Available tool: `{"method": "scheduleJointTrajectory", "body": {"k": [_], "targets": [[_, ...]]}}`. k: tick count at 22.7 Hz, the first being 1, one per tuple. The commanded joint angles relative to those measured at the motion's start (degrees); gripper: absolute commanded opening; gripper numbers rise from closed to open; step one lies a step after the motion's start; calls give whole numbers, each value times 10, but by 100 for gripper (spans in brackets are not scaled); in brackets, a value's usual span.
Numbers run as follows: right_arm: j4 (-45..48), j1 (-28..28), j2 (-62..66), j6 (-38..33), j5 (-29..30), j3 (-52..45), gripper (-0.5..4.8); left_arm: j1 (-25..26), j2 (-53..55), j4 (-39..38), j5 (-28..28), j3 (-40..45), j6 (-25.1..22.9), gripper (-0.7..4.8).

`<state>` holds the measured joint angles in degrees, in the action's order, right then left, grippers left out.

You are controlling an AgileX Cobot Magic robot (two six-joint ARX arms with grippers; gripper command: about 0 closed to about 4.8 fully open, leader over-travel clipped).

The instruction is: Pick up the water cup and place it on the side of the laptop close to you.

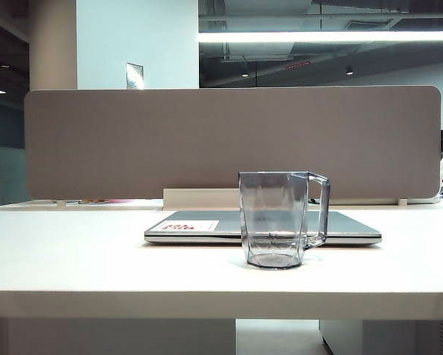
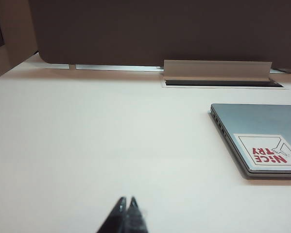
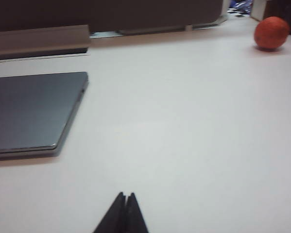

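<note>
Smoky-grey, see-through water cup upright on the white table, directly in front of the closed silver laptop, on the near side, handle to the right in the exterior view. Looks already placed as the task asks; not visible in either wrist view. White sticker with red print on the laptop lid, near the left corner. Behind the laptop, a grey partition panel. Far off to the right, an orange ball. Left gripper low over bare table left of the laptop, tips pressed together, holding nothing. Right gripper over bare table right of the laptop, also pinched closed, empty. Possible trouble: light plastic cup with handle sticking out, easily tipped or pushed against the laptop by a careless arm sweep.
</note>
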<state>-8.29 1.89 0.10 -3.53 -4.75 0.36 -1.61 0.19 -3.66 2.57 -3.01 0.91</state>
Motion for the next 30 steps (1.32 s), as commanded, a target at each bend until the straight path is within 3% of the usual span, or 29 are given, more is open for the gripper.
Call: {"method": "scheduleJointTrajectory", "body": {"k": [1,4,8,14,20,24,30], "targets": [[13,42,-1,6,51,-3,-5,-1,0,7,2,0,0,-3],[13,75,-1,6,92,-3,-5,-1,0,7,2,0,0,-3],[26,51,-1,6,57,-3,-5,-1,0,7,2,0,0,-3],[37,5,-1,8,57,-3,-5,-1,0,7,2,0,0,-3],[38,-3,-1,8,57,-3,-5,-1,0,7,2,0,0,-3],[39,-18,-1,8,10,-3,-5,-1,0,7,2,0,0,-3],[44,-18,-1,23,11,-3,-5,-1,0,7,2,0,0,-3]]}}
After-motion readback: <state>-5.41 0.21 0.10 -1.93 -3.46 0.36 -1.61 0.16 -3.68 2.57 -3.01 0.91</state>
